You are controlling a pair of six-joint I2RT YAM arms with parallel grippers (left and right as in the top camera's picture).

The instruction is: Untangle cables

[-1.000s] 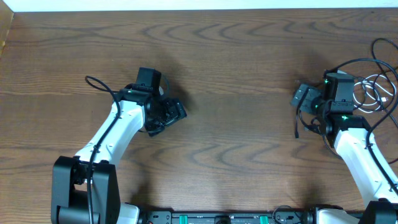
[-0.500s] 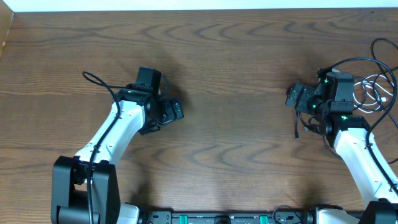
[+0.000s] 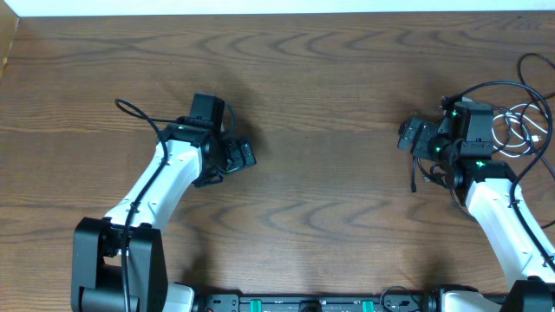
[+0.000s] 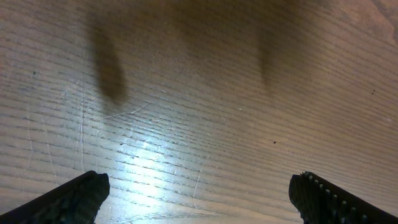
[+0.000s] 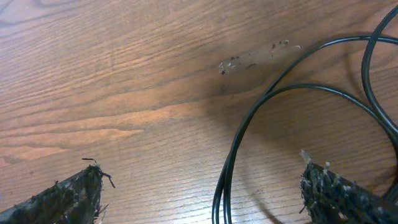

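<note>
At the right edge of the dark brown wooden surface [image 3: 329,78], thin black cable loops [image 3: 499,84] and a coiled white cable [image 3: 520,121] lie overlapped, just beside the right arm. Right fingers [image 5: 62,193] spread wide, pinching nothing; two strands of the black cable curve across the wood between them, nearer the right-hand tip. Left fingers [image 4: 68,199] spread wide over bare wood left of centre, pinching nothing, well apart from the cables.

Two robot arms [image 3: 160,182], one white cable [image 3: 524,122], at least two black cables [image 3: 496,85]
</note>
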